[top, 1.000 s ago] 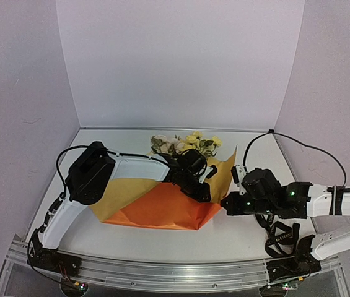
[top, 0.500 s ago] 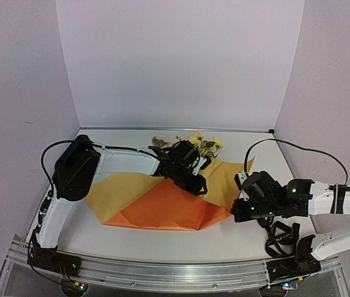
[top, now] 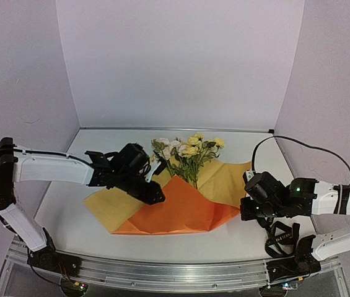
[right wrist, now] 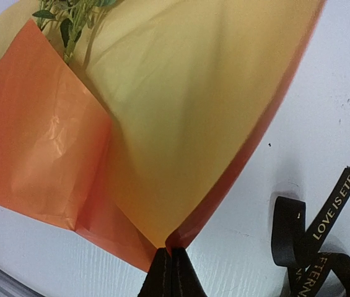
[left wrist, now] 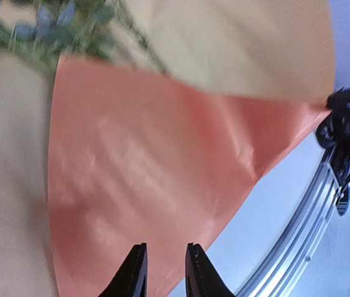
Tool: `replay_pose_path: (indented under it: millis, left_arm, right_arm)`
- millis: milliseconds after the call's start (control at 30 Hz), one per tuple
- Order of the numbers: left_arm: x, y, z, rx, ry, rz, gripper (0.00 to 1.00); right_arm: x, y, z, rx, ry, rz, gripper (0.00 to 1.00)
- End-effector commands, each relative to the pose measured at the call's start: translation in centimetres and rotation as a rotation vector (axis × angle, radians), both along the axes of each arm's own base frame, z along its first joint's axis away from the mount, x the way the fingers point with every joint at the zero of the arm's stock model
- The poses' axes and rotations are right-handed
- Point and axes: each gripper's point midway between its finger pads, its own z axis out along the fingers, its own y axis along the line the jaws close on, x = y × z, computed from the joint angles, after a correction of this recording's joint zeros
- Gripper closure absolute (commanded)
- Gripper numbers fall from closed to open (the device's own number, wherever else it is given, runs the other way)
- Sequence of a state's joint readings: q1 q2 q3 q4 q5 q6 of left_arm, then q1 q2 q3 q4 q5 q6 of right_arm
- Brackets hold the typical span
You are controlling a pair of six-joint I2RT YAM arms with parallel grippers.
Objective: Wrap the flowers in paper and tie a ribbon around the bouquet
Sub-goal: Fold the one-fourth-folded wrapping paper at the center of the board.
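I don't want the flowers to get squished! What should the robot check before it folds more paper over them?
1. Right gripper pinching the corner of the paper: ok, shut on it.
2. Left gripper free to grab: ok, slightly open, nothing between.
3. Flowers lying on the paper: ok.
4. Stem ends tucked under the orange flap: cannot tell.
5. Paper wrapped round the flowers: not ok, only one flap is folded.
6. Ribbon close by: ok, loose on the table beside the right gripper.
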State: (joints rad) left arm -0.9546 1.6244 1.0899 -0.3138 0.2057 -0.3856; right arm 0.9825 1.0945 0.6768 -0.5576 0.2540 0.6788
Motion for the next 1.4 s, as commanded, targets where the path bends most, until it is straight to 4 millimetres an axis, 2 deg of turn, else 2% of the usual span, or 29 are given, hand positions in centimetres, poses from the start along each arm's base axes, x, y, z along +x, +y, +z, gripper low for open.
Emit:
replay_pose_path:
  millis: [0, 67, 200, 367, 533, 633, 833, 967, 1033, 1133, 1233, 1367]
  left_arm:
    - [-4.3, 4.5, -3.3, 0.068, 0.152, 0.012, 0.83]
    - [-5.4, 5.7, -4.1, 0.092, 0.185, 0.015, 0.84]
    - [-5.9, 6.5, -6.2, 0.15, 0.222, 0.015, 0.86]
    - [-5.3, 6.6, -9.0, 0.228, 0.233, 0.029, 0.9]
    - [-4.5, 6.4, -10.6, 0.262, 0.227, 0.055, 0.93]
    - [-4.2, 6.3, -11.0, 0.265, 0.226, 0.071, 0.94]
    - [-3.8, 6.5, -11.3, 0.255, 0.228, 0.101, 0.94]
    - [-3.6, 6.4, -11.3, 0.245, 0.228, 0.106, 0.94]
    - [-3.5, 6.4, -11.2, 0.24, 0.226, 0.108, 0.94]
    - [-3.2, 6.5, -10.9, 0.234, 0.224, 0.114, 0.94]
    - [-2.9, 6.7, -10.4, 0.22, 0.223, 0.118, 0.94]
    - [-2.4, 6.3, -8.4, 0.175, 0.214, 0.105, 0.9]
  right_arm:
    - [0.7, -0.9, 2.2, -0.029, -0.069, -0.019, 1.0]
    - [0.7, -1.1, 2.3, -0.037, -0.072, -0.016, 1.0]
    - [0.7, -1.2, 2.3, -0.045, -0.069, -0.012, 1.0]
    - [0.7, -0.7, 2.6, -0.04, -0.062, 0.007, 1.0]
    - [0.5, 0.7, 3.1, -0.02, -0.039, 0.06, 1.0]
    - [0.4, 2.8, 3.6, 0.033, -0.008, 0.118, 1.0]
    - [0.5, 10.3, 4.9, 0.241, 0.098, 0.23, 1.0]
    - [0.9, 15.5, 4.5, 0.376, 0.197, 0.254, 1.0]
    - [1.3, 17.7, 3.4, 0.417, 0.251, 0.254, 1.0]
    - [1.9, 19.9, 2.3, 0.458, 0.309, 0.253, 1.0]
    - [2.9, 21.3, 0.9, 0.503, 0.362, 0.224, 1.0]
    - [4.1, 22.7, -0.5, 0.564, 0.421, 0.197, 1.0]
